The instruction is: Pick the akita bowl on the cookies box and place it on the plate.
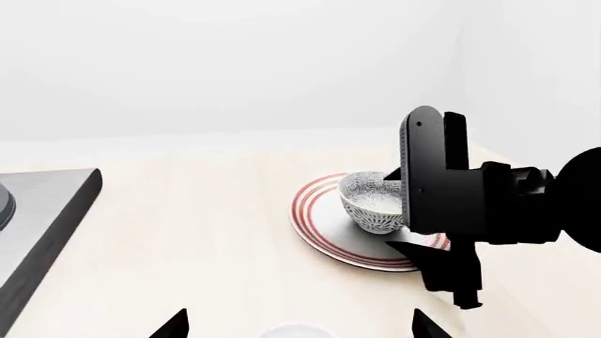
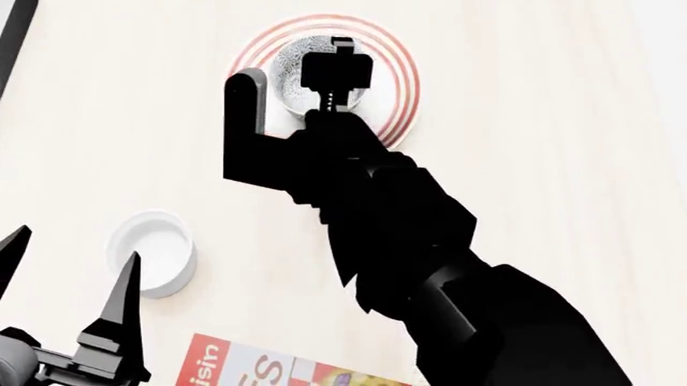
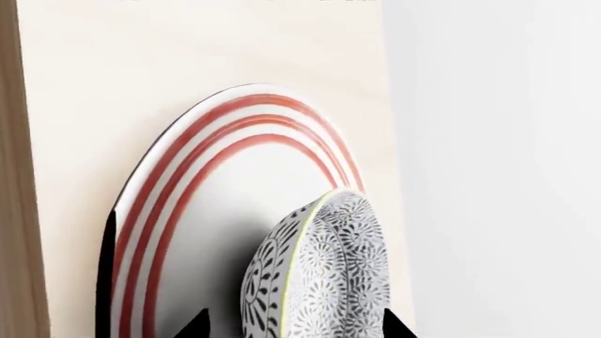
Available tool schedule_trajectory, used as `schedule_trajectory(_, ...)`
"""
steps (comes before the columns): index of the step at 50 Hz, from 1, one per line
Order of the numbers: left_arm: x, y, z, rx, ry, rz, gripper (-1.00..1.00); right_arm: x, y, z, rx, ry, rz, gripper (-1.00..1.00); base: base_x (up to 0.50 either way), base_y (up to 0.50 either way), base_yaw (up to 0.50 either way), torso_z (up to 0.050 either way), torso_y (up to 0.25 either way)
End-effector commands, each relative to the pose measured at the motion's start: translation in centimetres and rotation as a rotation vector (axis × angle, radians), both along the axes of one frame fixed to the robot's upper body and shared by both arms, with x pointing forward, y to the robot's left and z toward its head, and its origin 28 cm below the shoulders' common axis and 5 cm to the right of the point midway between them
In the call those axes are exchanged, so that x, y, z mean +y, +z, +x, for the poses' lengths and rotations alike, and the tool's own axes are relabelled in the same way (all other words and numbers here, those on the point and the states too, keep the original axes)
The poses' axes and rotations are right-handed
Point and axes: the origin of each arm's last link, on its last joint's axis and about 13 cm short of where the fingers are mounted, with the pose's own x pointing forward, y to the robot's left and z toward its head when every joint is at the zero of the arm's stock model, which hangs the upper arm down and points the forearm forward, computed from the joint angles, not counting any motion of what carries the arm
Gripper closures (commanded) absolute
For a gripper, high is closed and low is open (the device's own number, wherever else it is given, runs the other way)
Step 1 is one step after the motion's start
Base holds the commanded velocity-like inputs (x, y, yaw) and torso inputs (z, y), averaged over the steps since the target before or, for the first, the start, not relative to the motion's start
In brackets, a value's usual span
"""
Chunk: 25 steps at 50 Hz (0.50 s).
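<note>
The akita bowl (image 1: 374, 204) sits on the plate (image 1: 314, 218), between the fingers of the right gripper (image 3: 293, 325). That gripper's two dark tips flank the bowl's base in the right wrist view; whether they press on it or stand just off it cannot be told.

The bowl is deep and round, finely speckled grey and white outside, pale inside. The plate is shallow, white, with thin red rings.

Nearer the robot than the plate, a plain white cup (image 2: 154, 252) and the red-and-white cookies box (image 2: 269, 368) lie on the pale wood-grained table (image 2: 558, 161). The left gripper (image 2: 67, 277) hangs open beside the cup, empty.
</note>
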Motion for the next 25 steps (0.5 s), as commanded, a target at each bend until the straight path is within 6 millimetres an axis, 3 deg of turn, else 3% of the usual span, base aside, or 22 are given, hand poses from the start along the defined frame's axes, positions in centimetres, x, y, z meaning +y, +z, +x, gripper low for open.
schedule_trajectory(1, -0.1, 0.1, -0.1, -0.004, -0.002, 0.002, -1.00, 0.1, 0.7, -0.1, 0.002, 0.014, -0.003, -1.00, 0.00, 0.00, 0.00, 0.000, 0.000)
schedule_trajectory(14, -0.1, 0.1, -0.3, -0.002, -0.004, 0.006, -1.00, -0.9, 2.7, -2.3, -0.033, 0.036, 0.004, -1.00, 0.00, 0.00, 0.00, 0.000, 0.000)
schedule_trajectory(25, -0.2, 0.1, -0.3, -0.001, -0.004, 0.012, -1.00, -3.0, 4.8, -5.1, -0.067, 0.052, 0.024, -1.00, 0.00, 0.00, 0.00, 0.000, 0.000)
